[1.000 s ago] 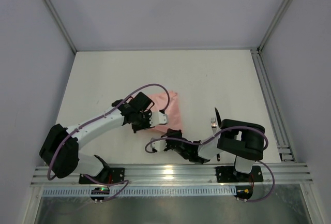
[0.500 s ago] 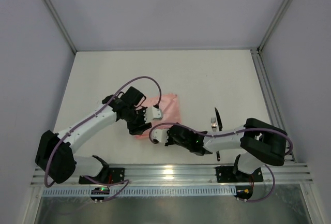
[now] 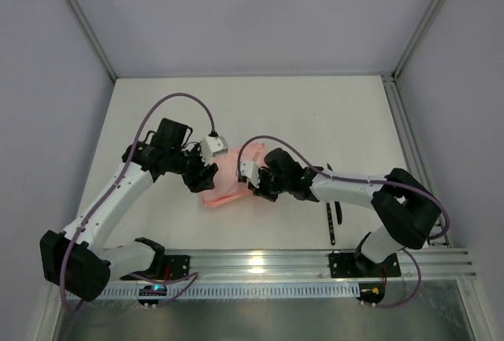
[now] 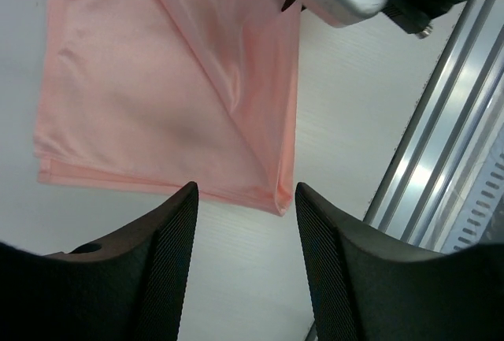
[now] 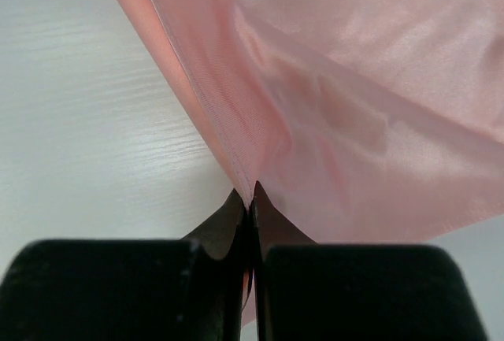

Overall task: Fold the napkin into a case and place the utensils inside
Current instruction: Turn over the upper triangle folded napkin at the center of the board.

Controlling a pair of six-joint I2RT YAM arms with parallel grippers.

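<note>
Container: napkin (image 3: 230, 179) is folded into a layered, tapered pouch shape. Interior not visible.
Contents: utensils (image 3: 331, 221) lie outside it on the surface (image 3: 315, 113), to its right and apart from the cloth, partly under the right arm (image 3: 354, 187).
Location: napkin sits mid-surface, betw. the two wrists.
Left fingers (image 4: 169, 262): apart, gripping nothing. Pointed corner of the fold lies just beyond the tips, in line w/ the gap and not touching either finger. Bare surface shows betw. them.
Right fingers (image 5: 228, 227): pressed together, pinching a hemmed edge of the napkin. Cloth fans out from the pinch, away from the tips.
Appearance: salmon-pink, slight sheen. Diagonal fold line crosses the upper layer and a stitched hem runs along the lower edge. Soft creases near the pinch. Layers lie flat at the left end.
Fork: cannot tell apart from the other utensil in top view.
</note>
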